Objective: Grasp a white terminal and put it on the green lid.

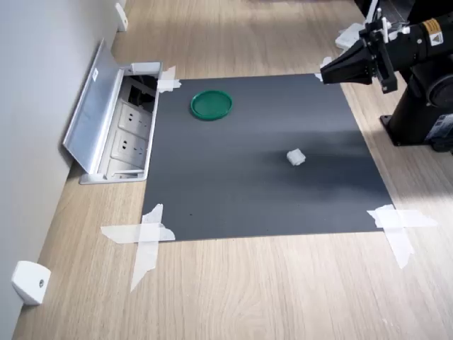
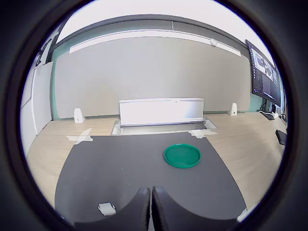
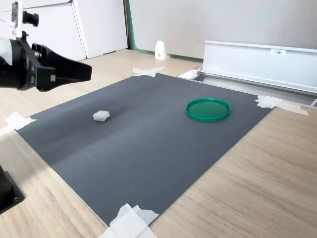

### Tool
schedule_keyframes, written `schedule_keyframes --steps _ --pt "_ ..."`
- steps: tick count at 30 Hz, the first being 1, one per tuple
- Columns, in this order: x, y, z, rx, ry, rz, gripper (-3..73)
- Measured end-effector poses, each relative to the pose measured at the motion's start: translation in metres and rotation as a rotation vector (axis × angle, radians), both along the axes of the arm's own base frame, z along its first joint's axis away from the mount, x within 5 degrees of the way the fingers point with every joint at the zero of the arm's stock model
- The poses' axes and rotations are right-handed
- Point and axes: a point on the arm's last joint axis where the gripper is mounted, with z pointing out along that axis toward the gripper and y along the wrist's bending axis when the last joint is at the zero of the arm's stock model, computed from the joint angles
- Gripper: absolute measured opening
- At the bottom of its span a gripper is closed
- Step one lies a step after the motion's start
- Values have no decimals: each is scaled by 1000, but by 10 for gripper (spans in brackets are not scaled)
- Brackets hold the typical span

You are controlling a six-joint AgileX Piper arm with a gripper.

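Note:
A tiny white terminal (image 1: 295,157) (image 3: 101,116) (image 2: 107,208) lies alone on the dark grey mat, right of centre in the first exterior view. The round green lid (image 1: 211,105) (image 3: 208,109) (image 2: 182,155) rests flat near the mat's far edge, well apart from the terminal. My gripper (image 1: 325,75) (image 3: 88,71) (image 2: 151,202) hangs in the air above the mat's right corner in the first exterior view, jaws shut with nothing between them. In the wrist view the terminal lies beside the fingertips.
A grey mat (image 1: 255,177) is taped to the wooden table at its corners. An open table-top socket box with a metal flap (image 1: 113,120) sits at the mat's left in the first exterior view. The arm's black base (image 1: 425,113) stands right. A white wedge piece (image 1: 30,282) lies near the wall.

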Motion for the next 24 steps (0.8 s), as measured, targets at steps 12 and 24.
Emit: schedule_keyframes --steps 12,24 --pt "0 0 0 0 0 0 -8" --pt "3 0 -1 -10 33 3 -8"
